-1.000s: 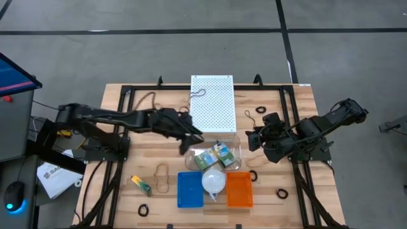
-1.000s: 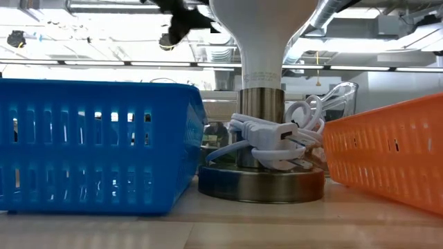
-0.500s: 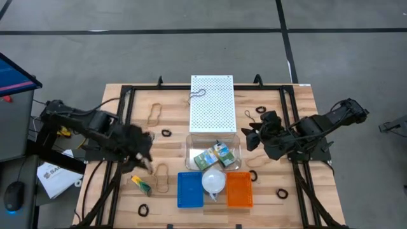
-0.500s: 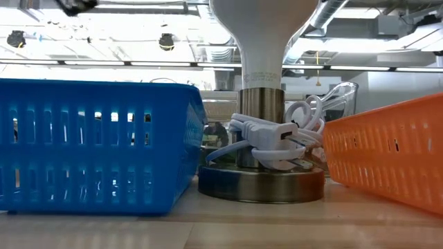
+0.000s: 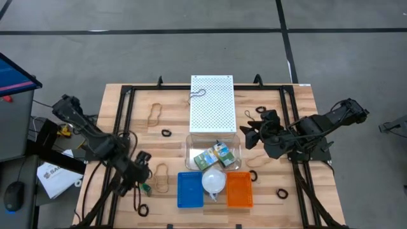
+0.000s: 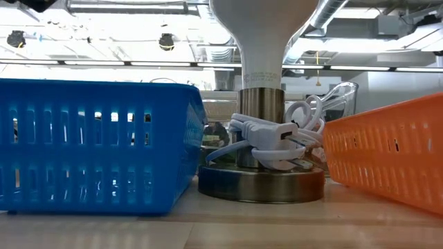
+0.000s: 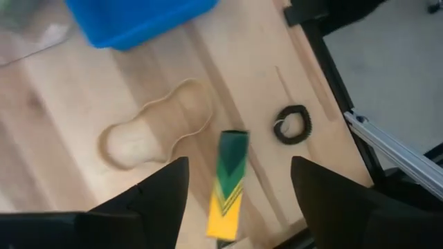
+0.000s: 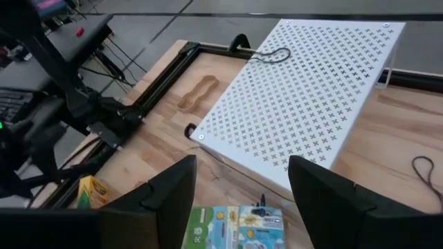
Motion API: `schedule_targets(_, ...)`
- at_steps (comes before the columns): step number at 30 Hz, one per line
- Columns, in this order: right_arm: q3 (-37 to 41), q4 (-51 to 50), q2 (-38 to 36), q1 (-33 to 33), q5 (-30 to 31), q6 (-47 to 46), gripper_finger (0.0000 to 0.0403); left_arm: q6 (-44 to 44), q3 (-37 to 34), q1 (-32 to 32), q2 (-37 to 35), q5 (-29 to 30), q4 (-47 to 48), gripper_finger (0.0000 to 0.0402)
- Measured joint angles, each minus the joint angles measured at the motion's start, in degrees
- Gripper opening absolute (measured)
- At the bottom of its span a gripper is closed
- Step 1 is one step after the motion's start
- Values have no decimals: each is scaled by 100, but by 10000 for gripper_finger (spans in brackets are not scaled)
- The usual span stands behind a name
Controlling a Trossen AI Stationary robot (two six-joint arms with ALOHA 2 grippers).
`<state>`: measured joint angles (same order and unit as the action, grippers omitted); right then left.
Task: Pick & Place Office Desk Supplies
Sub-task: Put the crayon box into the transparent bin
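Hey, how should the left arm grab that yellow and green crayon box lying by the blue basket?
Probably from straight above, pinching the crayon box across its narrow width near the middle. It lies flat and long on the wood, both long sides clear, and the left gripper is open over it.

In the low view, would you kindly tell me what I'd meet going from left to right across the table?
Blue basket → lamp base with a bundled white cord → orange basket.
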<state>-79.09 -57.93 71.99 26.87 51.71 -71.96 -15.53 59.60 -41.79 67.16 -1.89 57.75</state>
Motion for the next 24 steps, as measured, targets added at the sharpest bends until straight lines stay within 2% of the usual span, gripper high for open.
schedule_targets(6, 0, 23, 0, 15, 6, 0, 226, -538, -760, -416, 64, 7, -649, 250)
schedule_targets(15, 0, 16, 2, 4, 6, 41, 226, -937, -1740, -466, 61, 250, -1747, 252)
schedule_targets(24, 0, 15, 4, 4, 6, 38, 226, -1435, -2516, -465, 61, 76, -2396, 246)
